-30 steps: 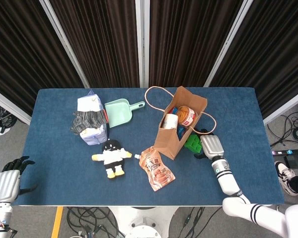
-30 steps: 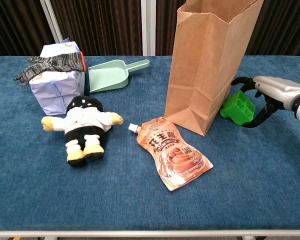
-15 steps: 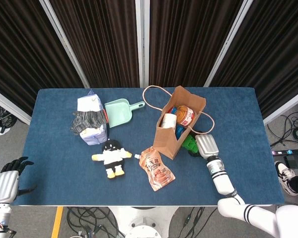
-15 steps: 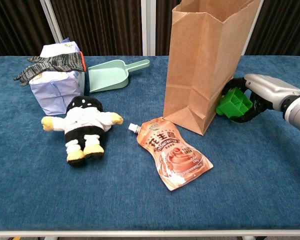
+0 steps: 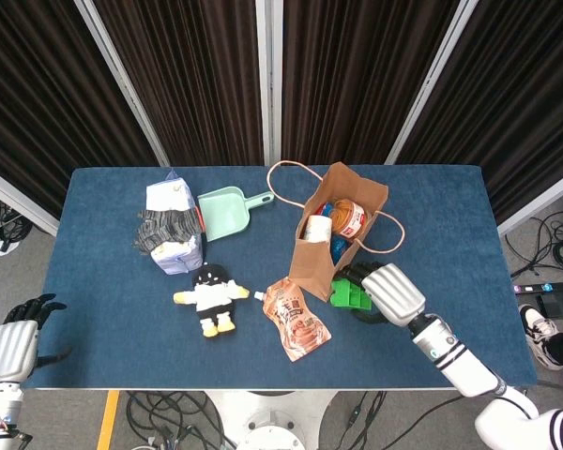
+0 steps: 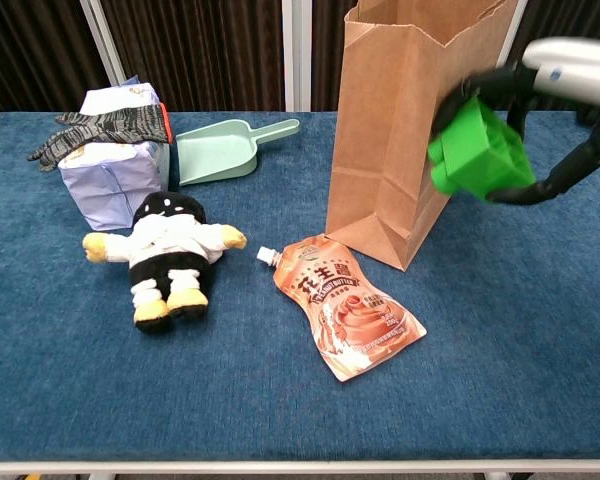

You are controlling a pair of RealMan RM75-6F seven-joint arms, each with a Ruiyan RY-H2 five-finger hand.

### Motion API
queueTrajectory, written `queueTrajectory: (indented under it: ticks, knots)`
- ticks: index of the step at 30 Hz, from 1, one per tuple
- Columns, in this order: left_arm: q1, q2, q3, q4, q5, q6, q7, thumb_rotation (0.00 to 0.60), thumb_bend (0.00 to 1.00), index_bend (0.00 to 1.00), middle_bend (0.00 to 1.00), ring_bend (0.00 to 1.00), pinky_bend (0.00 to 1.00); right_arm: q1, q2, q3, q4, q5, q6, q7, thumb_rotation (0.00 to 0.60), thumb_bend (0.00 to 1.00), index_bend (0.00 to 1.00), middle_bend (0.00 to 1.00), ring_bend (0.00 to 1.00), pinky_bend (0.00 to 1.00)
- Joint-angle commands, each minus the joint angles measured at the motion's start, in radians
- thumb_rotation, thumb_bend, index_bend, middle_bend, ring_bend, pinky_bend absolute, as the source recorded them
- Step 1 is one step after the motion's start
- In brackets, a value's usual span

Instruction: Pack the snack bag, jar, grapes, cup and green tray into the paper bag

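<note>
A blue table [image 5: 113,319] seen from above and from chest height. Right of centre stands an open brown paper bag [image 6: 410,120], upright; from above a jar [image 5: 353,217] with an orange label and a white cup [image 5: 319,228] show inside it, with something blue between them (too small to identify).

The right hand [image 6: 555,95], at the upper right of the chest view, grips the green tray [image 6: 477,150] with dark fingers [image 6: 540,188] curled around it, holding it tilted and clear of the table, just beside the bag's right wall.

The snack bag [image 6: 348,310], a brown spouted pouch, lies flat on the table below the paper bag, lower centre.

The left hand [image 5: 17,337] hangs off the table at the lower left of the head view, holding nothing, fingers loosely apart.

To the left: a plush doll [image 6: 170,250], a mint dustpan [image 6: 225,150], and a pale carton [image 6: 110,165] with a grey glove [image 6: 100,128] draped over it.
</note>
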Motion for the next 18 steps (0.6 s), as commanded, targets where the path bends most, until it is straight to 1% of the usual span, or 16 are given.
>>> queueTrajectory:
  ticks: [1,3,5,8,13,16,18]
  knots:
    - [0.001,0.002,0.000,-0.003,0.000,0.002,0.002,0.600,0.12,0.37,0.29,0.21,0.22,-0.006,0.070,-0.010,-0.100,-0.145,0.118,0.109,0.600,0.34,0.55,0.48,0.30,0.54]
    - [0.002,0.005,0.000,-0.007,0.002,0.005,0.005,0.600,0.12,0.37,0.29,0.21,0.22,-0.001,0.081,0.009,-0.119,-0.179,0.162,0.143,0.600,0.34,0.55,0.49,0.30,0.53]
    - [0.002,0.008,0.000,-0.010,0.002,0.006,0.007,0.600,0.11,0.37,0.29,0.21,0.22,0.006,0.083,0.040,-0.128,-0.188,0.195,0.137,0.600,0.33,0.55,0.49,0.30,0.53]
    - [0.002,0.011,0.000,-0.016,0.001,0.007,0.010,0.600,0.11,0.37,0.29,0.21,0.22,0.025,0.073,0.104,-0.143,-0.158,0.220,0.108,0.600,0.32,0.55,0.49,0.30,0.52]
    - [0.005,0.010,0.001,-0.019,0.000,0.010,0.014,0.600,0.12,0.37,0.29,0.21,0.22,0.083,0.042,0.222,-0.140,0.004,0.181,0.071,0.600,0.32,0.55,0.49,0.30,0.50]
    - [0.006,0.009,0.002,-0.019,-0.004,0.007,0.014,0.600,0.11,0.37,0.29,0.21,0.22,0.116,0.019,0.271,-0.108,0.124,0.135,0.012,0.600,0.31,0.55,0.49,0.30,0.50]
    - [0.006,0.009,0.002,-0.019,-0.006,0.005,0.013,0.600,0.11,0.37,0.29,0.21,0.22,0.135,0.004,0.285,-0.082,0.196,0.102,-0.039,0.600,0.31,0.56,0.49,0.29,0.48]
